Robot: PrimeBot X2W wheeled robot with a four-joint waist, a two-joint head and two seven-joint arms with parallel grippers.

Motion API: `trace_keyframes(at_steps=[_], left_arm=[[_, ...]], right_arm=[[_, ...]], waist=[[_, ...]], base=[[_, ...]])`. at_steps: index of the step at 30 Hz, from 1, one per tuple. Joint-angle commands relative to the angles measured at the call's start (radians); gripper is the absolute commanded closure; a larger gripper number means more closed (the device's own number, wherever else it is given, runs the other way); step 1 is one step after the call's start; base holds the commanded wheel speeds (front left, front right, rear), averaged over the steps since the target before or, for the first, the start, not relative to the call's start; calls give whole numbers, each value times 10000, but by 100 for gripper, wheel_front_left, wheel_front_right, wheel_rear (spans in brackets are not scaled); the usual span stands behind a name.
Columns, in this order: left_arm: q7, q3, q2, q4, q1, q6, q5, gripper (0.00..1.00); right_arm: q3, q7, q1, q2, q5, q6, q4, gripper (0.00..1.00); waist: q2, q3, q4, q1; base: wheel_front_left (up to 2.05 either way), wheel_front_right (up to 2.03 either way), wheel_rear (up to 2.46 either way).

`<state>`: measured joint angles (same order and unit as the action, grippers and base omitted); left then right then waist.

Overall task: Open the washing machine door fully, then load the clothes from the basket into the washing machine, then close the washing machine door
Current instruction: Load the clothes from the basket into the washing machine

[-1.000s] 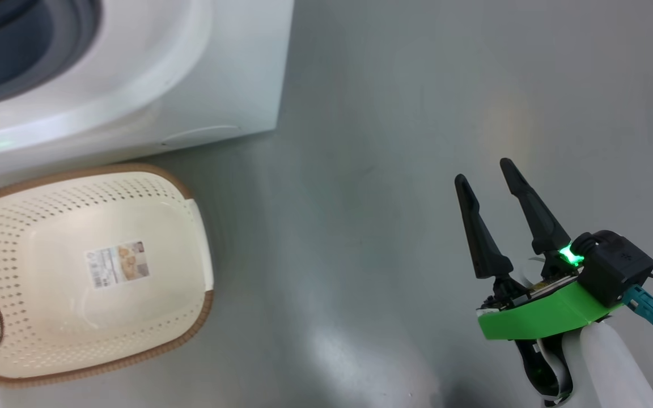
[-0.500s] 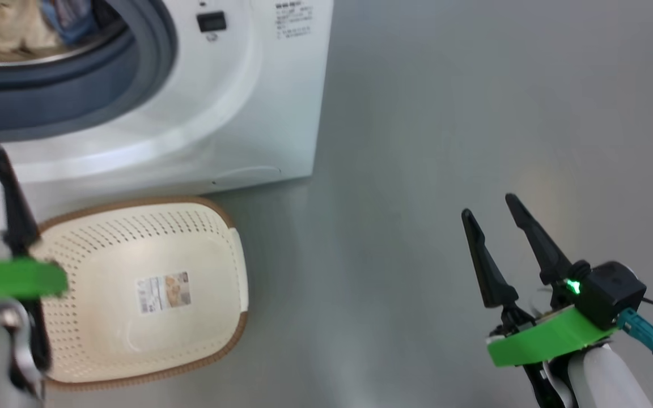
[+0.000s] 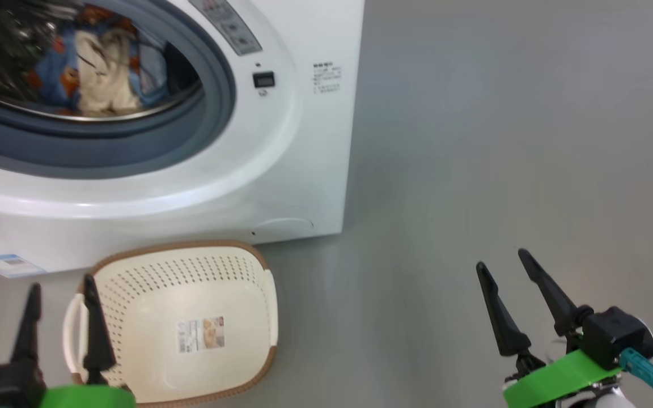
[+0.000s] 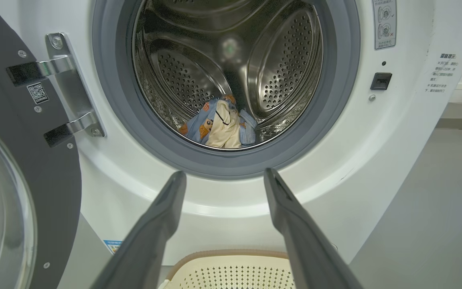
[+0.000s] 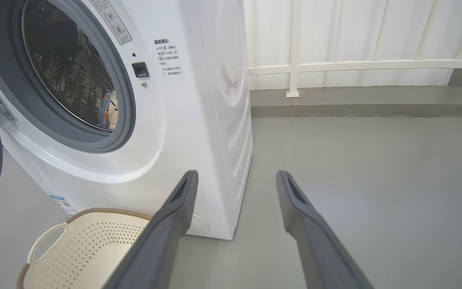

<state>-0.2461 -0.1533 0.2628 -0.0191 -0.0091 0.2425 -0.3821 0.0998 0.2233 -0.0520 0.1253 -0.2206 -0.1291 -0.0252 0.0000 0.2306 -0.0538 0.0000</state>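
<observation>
Loading is judged complete. The clothes (image 3: 97, 73) lie low in the drum at the upper left of the head view. The basket (image 3: 190, 277) sits on the floor (image 3: 474, 141) against the foot of the machine (image 3: 304, 141) and holds nothing. The step in hand is therefore taken to be closing the door (image 4: 54, 180), which stands swung wide at the left edge of the left wrist view, carried on its hinge (image 4: 66, 88). The left gripper (image 3: 61, 286) is released and empty, fingers spread, at the lower left of the head view by the basket's left handle. The right gripper (image 3: 501, 258) is also released and empty, at the lower right, well apart from machine and basket. The left gripper is nearer the door and looks the better choice. Contact should fall on the black rim at the side far from the hinge, not on the glass bowl, and the push should follow the door's arc rather than a straight line. In the left wrist view the clothes appear to sit behind the gasket (image 4: 112, 80), so nothing should foul the seal, though this merits a check. Whether the door clears the basket on its swing cannot be told. The door should be pressed until its free edge seats at the latch (image 4: 380, 80) right of the opening.
</observation>
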Motion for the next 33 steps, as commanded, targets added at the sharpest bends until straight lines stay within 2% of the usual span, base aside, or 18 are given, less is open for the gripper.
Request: trace_keyframes(at_steps=[1, 9, 17, 33], left_arm=[[38, 293, 144, -328, 55, 78, 119, 0], [281, -201, -12, -463, 1057, 51, 78, 0], [417, -487, 9, -587, 1505, 60, 139, 0], [504, -589, 136, -799, 1709, 194, 199, 0]], right_arm=[[174, -37, 147, 27, 135, -16, 299, 0], [120, -401, 949, -91, 253, -16, 548, 0], [132, -738, 1388, -163, 343, -16, 929, 0], [56, -888, 1676, -235, 366, -16, 1145, 0]], waist=[[0, -640, 372, 0], [0, -1705, 634, 0], [0, -2292, 794, 0], [0, -2503, 708, 0]], base=[[0, 0, 0], [0, 0, 0], [0, 0, 0], [0, 0, 0]])
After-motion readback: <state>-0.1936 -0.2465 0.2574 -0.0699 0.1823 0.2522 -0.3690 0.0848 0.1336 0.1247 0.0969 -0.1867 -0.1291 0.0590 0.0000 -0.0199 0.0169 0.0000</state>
